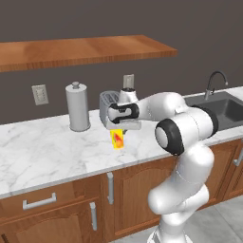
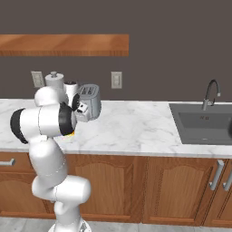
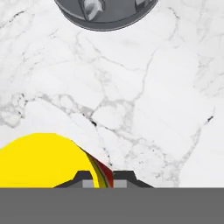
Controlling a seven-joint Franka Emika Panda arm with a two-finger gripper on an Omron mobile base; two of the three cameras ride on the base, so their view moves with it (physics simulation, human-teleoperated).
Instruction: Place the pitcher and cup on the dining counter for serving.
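The cup [image 1: 117,139], a small yellow tumbler with a red-orange mark, is on the marble counter [image 1: 42,152] in front of the toaster. My gripper [image 1: 118,130] comes down on it from above. In the hand view the cup [image 3: 43,159] fills the lower left, and its wall sits between the fingertips of the shut gripper [image 3: 103,179]. In the right base view a sliver of the cup [image 2: 71,134] peeks out behind my arm. Whether the cup rests on the counter or hangs just above it I cannot tell. The pitcher and the dining counter are out of view.
A tall grey metal canister [image 1: 77,107] and a toaster [image 1: 108,102] stand at the back by the wall. The sink [image 1: 228,109] with its faucet [image 1: 216,83] lies to the right. A wooden shelf [image 1: 80,50] hangs overhead. A round grey object [image 3: 105,13] shows ahead of the hand.
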